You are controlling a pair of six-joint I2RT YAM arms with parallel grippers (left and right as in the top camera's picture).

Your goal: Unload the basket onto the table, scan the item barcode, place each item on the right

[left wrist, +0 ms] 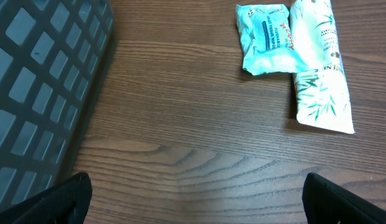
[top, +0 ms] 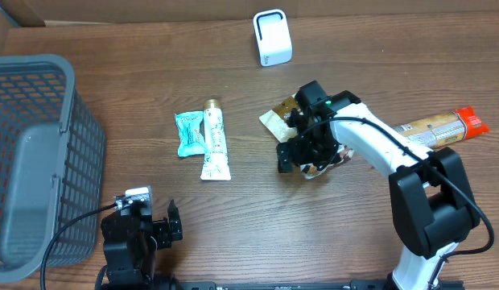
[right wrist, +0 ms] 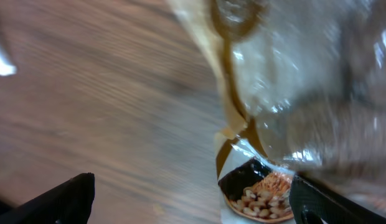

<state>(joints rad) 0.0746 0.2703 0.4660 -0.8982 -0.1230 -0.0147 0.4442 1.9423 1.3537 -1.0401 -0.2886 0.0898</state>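
Overhead, scanning looks unstarted: right jaws gape wide over the snack packet (top: 275, 121), gripping nothing, five o'clock of the scanner (top: 272, 37); left jaws wide open, empty.

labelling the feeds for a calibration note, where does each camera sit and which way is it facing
Overhead: above the table, looking straight down; left gripper, right gripper, basket, scanner show.
Left wrist: on the left gripper, facing forward over teal packet and tube; own fingertips at bottom corners.
Right wrist: close over the snack pouch; own fingertips at bottom corners.
Shared: overhead and left wrist both show teal packet, tube, basket.
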